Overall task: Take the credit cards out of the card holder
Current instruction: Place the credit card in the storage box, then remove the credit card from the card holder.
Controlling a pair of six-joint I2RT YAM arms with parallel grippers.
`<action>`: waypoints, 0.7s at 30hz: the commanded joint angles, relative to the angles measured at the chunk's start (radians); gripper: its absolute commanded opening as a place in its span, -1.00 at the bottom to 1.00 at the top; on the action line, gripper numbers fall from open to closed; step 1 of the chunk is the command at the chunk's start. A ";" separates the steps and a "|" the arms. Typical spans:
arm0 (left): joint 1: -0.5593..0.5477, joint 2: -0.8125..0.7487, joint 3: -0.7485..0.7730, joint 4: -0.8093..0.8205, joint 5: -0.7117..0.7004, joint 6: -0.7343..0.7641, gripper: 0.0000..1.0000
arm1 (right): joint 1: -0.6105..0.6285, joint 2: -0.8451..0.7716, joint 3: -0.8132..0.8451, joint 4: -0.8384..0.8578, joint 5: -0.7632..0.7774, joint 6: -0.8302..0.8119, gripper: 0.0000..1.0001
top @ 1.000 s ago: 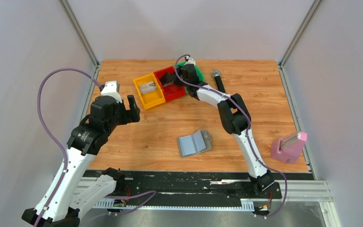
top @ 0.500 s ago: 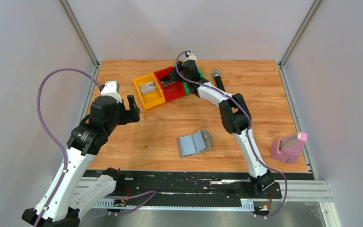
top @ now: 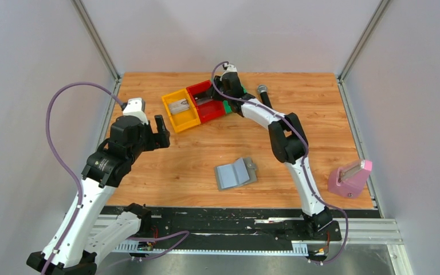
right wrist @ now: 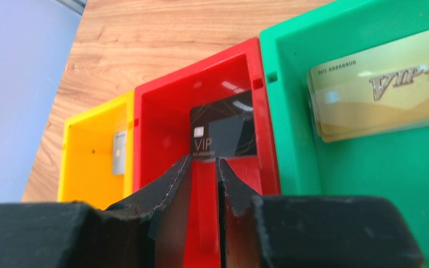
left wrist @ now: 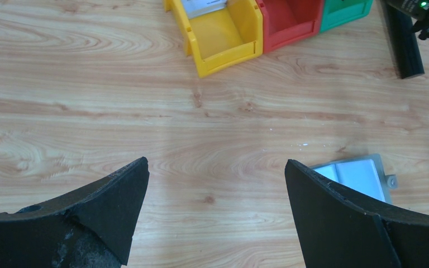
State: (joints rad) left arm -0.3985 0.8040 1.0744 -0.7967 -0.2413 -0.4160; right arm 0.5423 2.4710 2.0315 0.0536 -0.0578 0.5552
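Overhead view: card holder (top: pixel 236 173) lies open and flat on the table (top: pixel 321 114), lower middle of frame, near the front edge, with no arm touching it. In the left wrist view it shows at the lower right, partly hidden behind one finger.

Left gripper (left wrist: pixel 215 187) hangs over bare wood at the left of the overhead frame, jaws wide apart, nothing between them.

Right arm reaches to the top middle of the overhead frame, where three bins sit in a row. Right gripper (right wrist: pixel 204 162) points into the red bin (right wrist: pixel 162 128). Its jaws are a narrow slit apart, the red bin shows through the gap, and nothing is pinched.

A black card (right wrist: pixel 223 131) leans against the red bin's far wall, face to the camera, its lower edge just past the fingertips (right wrist: pixel 173 178). Whether it touches them is unclear.

The green bin (right wrist: pixel 368 178), right of frame in the right wrist view, holds stacked gold cards (right wrist: pixel 380 84). The yellow bin (right wrist: pixel 89 162), left of frame, holds a silver card (right wrist: pixel 118 153).

A black cylinder (top: pixel 265 98) lies just right of the bins in the overhead view. A pink object (top: pixel 350 179) stands at the table's lower right, well apart from the holder.
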 commanded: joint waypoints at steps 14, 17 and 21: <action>0.003 -0.005 -0.151 0.130 0.294 -0.109 1.00 | 0.094 -0.707 -0.680 -0.282 -0.087 -0.013 -0.31; 0.003 -0.013 -0.166 0.139 0.324 -0.105 1.00 | 0.143 -0.776 -0.788 -0.304 -0.107 0.004 -0.25; 0.002 -0.015 -0.159 0.118 0.323 -0.080 1.00 | 0.197 -0.849 -0.904 -0.326 -0.115 0.044 -0.18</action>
State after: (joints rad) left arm -0.3988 0.8112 0.8997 -0.7170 0.0486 -0.4965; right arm 0.6979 1.7020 1.2053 -0.2161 -0.1501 0.5591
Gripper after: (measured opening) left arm 0.998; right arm 0.398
